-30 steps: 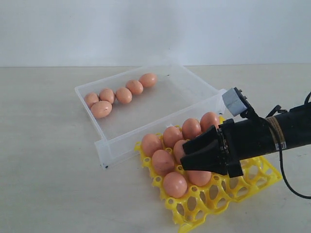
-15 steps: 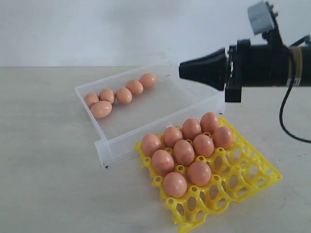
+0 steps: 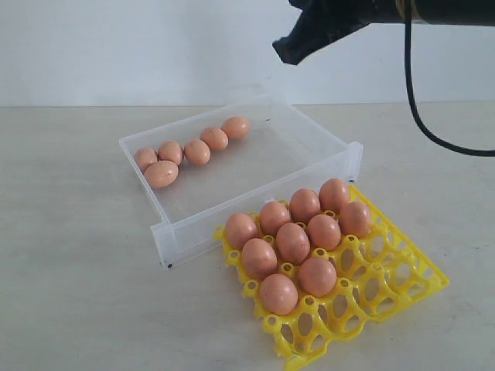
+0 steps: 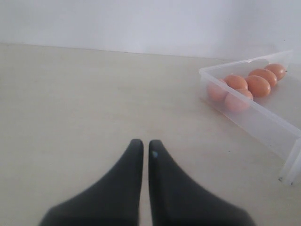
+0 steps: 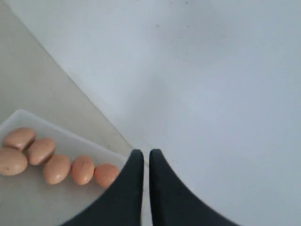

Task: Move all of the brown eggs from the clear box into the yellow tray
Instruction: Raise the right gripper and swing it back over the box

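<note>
Holding the right fingers [image 3: 290, 48] high in open air, pressed together and empty. Lying on the bench [image 3: 69, 255] far below them: the clear box [image 3: 309, 143], carrying six brown eggs [image 3: 196, 151] in a row off to one side of the fingertips. Sitting right against the box's wall, farther from those fingers: the yellow tray [image 3: 402, 286], cupping ten more eggs. Hovering the left fingers [image 4: 136, 150] low over the bench, likewise pressed together and empty, with box and eggs lying ahead and off to one side.
</note>
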